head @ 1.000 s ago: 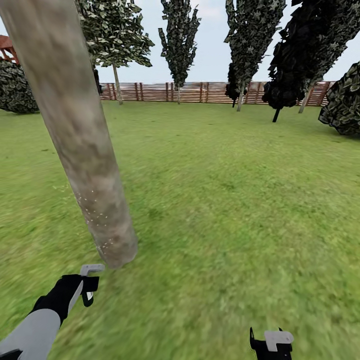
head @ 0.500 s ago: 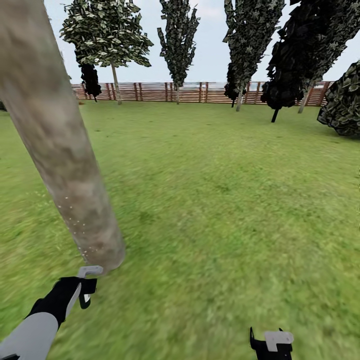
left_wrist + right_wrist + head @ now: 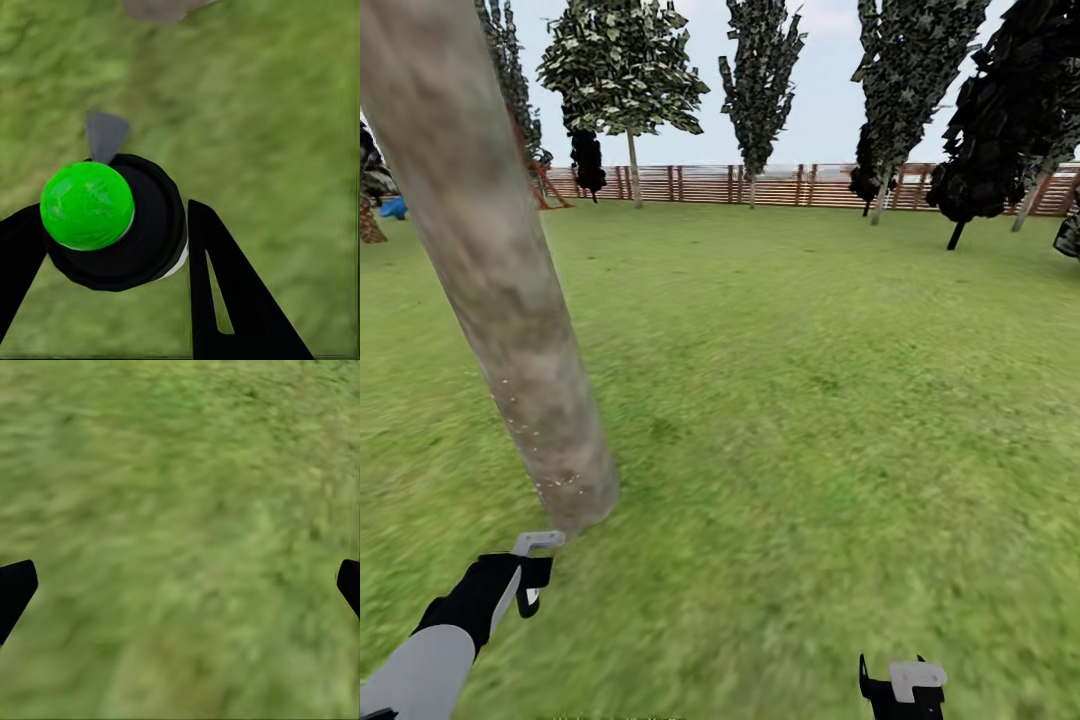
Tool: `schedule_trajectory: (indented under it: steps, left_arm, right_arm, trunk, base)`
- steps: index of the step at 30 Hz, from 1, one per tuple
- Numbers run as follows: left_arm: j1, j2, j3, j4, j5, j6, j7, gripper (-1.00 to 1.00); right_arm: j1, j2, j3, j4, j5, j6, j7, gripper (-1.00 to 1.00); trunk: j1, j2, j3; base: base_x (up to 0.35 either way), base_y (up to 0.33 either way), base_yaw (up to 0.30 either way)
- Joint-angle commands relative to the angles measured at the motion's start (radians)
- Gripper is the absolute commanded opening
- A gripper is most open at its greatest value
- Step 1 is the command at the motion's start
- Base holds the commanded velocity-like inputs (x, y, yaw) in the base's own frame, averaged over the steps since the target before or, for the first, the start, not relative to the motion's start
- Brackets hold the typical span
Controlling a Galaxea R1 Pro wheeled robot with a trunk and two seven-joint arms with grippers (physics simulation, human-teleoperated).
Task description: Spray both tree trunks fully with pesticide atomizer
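Observation:
A thick grey-brown tree trunk (image 3: pixel 510 300) leans across the left of the head view, and its lower part carries pale specks. Its base (image 3: pixel 161 7) also shows in the left wrist view. My left gripper (image 3: pixel 530 578) hangs just in front of the trunk's foot, shut on the pesticide atomizer (image 3: pixel 112 225), a black bottle with a green ball top. The atomizer's grey nozzle (image 3: pixel 538 542) points toward the trunk. Low at the right, my right gripper (image 3: pixel 903 685) stands open over the grass with nothing between its fingertips (image 3: pixel 15 585).
Green lawn (image 3: pixel 810 400) stretches to a brown slat fence (image 3: pixel 800 185) at the back. Several trees stand along it, one with a thin bare stem (image 3: pixel 633 170). Dark-leaved trees (image 3: pixel 1000 120) crowd the right, and something blue (image 3: pixel 394 207) lies far left.
The camera has moved, so the fence and far trees now sit further right in the picture. Both grippers keep their pose, the left still shut on the atomizer.

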Motion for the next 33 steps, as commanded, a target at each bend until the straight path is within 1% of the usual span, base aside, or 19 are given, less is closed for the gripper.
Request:
schedule_trajectory:
  steps: [1,9,25,28,33]
  left_arm:
    - [0.000,0.000,0.000,0.000,0.000,0.000,0.000,-1.00]
    - [0.000,-0.001,0.000,0.000,0.000,0.000,0.000,-1.00]
    - [0.000,-0.004,-0.001,0.000,0.001,0.000,0.000,-1.00]
    - [0.000,-0.005,-0.001,0.000,0.001,0.000,0.000,-1.00]
    - [0.000,-0.004,-0.001,0.000,0.000,0.000,0.000,-1.00]
  right_arm:
    - [0.000,0.000,0.000,0.000,0.000,0.000,0.000,1.00]
    - [-0.001,0.000,0.000,0.000,0.000,0.000,0.000,1.00]
    - [0.000,0.000,0.000,0.000,0.000,0.000,0.000,1.00]
    - [0.000,0.000,0.000,0.000,0.000,0.000,0.000,1.00]
    - [0.000,0.000,0.000,0.001,0.000,0.000,0.000,1.00]
  trunk:
    - [0.000,0.000,0.000]
    - [0.000,0.000,0.000]
    - [0.000,0.000,0.000]
    - [0.000,0.000,0.000]
    - [0.000,0.000,0.000]
  base:
    - [0.000,-0.272,0.277]
    - [0.022,-0.272,0.265]
    - [0.166,-0.248,0.011]
    - [0.178,-0.242,0.149]
    - [0.179,-0.241,0.266]
